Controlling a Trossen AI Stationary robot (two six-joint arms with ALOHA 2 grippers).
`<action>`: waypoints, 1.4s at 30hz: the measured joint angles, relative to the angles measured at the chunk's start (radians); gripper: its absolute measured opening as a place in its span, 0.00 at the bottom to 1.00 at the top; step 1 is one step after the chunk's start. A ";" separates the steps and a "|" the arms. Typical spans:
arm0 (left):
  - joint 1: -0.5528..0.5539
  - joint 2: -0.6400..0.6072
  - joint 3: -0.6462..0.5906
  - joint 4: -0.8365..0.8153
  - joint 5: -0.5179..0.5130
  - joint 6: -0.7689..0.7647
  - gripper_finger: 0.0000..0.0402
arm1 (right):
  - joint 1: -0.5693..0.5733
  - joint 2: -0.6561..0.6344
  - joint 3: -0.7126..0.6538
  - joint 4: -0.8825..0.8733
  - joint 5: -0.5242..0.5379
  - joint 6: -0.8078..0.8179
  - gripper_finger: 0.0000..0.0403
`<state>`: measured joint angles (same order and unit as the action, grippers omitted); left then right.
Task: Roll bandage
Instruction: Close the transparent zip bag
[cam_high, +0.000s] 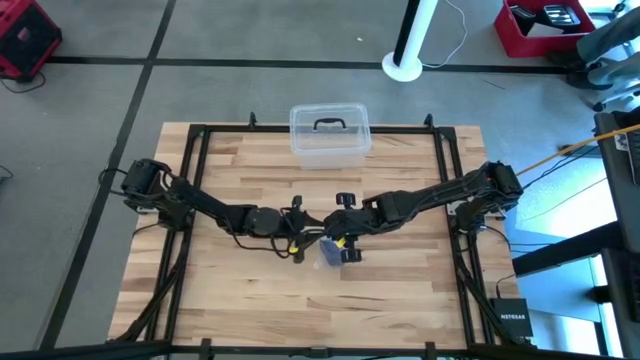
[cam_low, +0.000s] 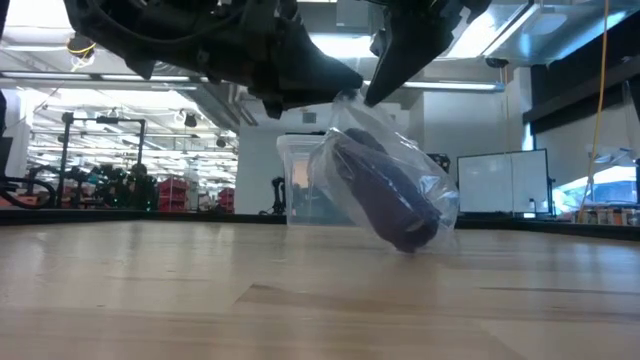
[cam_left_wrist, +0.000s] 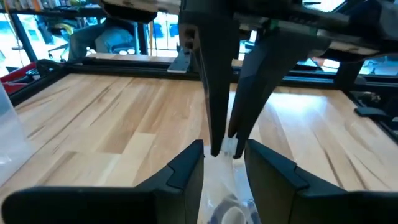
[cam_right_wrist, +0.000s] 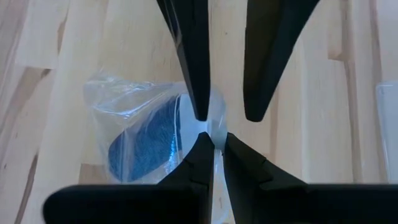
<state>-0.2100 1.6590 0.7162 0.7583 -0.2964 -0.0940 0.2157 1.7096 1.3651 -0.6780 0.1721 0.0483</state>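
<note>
While bagged: one bandage (cam_low: 385, 200), two claws.

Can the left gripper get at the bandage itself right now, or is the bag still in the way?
Probably not. The bandage sits sealed inside the clear plastic bag, which the right gripper pinches by its top edge. The left gripper, open, meets only plastic film.

This was a robotics lab or workshop. A butcher-block wooden surface (cam_high: 250, 290) sat on a grey concrete floor (cam_high: 100, 100) marked with dark lines, a red tool case (cam_high: 540, 25) nearby. Beyond the surface stretched an open hall with ceiling strip lights (cam_low: 100, 75), monitors (cam_low: 500, 180) and cluttered racks (cam_low: 130, 185).
</note>
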 joint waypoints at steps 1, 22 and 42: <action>0.001 0.000 0.000 -0.003 0.000 0.000 0.27 | 0.000 0.000 0.000 0.001 0.001 0.000 0.08; -0.020 0.016 0.040 -0.019 -0.194 0.225 0.00 | -0.002 0.002 0.000 0.001 0.037 0.051 0.08; -0.099 0.045 0.121 -0.038 -0.374 0.383 0.00 | 0.021 0.028 -0.135 0.008 0.037 0.149 0.08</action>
<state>-0.3089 1.7042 0.8371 0.7199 -0.6699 0.2888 0.2366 1.7374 1.2298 -0.6700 0.2088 0.1977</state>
